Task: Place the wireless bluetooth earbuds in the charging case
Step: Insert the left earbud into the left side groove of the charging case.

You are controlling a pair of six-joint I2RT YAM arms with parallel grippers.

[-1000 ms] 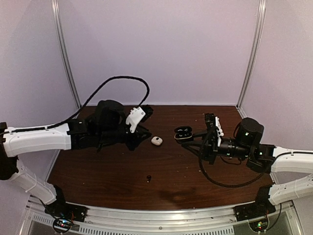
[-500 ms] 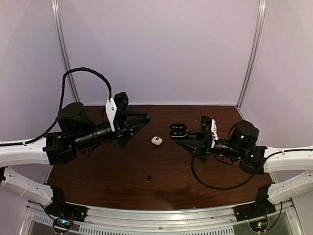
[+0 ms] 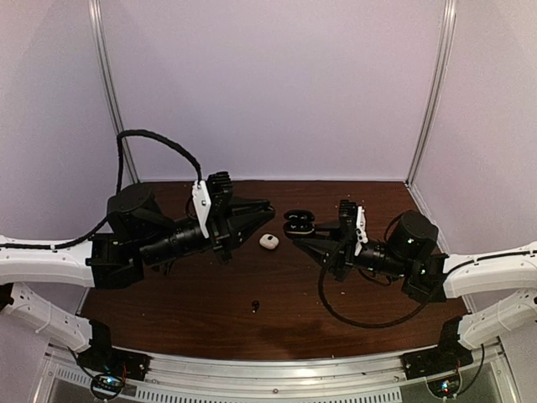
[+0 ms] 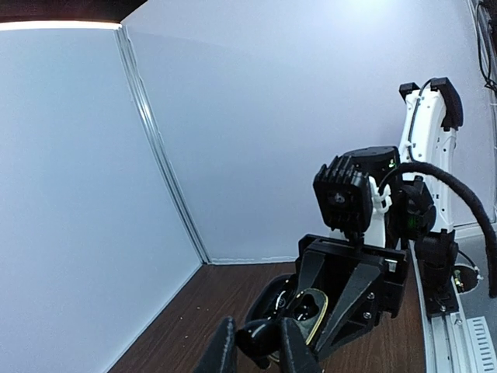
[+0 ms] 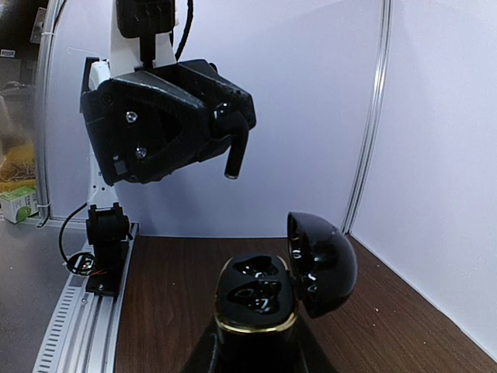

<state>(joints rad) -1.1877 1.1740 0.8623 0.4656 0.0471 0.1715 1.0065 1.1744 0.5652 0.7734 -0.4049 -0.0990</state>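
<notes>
Top external view, dark wood bench [image 3: 185, 302], pale lilac walls [image 3: 277, 84], left end effector [image 3: 267, 207] pinching a black earbud [image 5: 235, 151] near the open charging case [image 3: 299, 222] clamped in the right end effector [image 3: 295, 237], white item [image 3: 268, 242] on bench.

glossy black charging case [image 5: 256, 299] with a gold band, black earbud [image 5: 235, 151], white object [image 3: 268, 242], dark reddish-brown wood-grain bench [image 3: 210, 302], pale lilac walls [image 3: 277, 84]
</notes>
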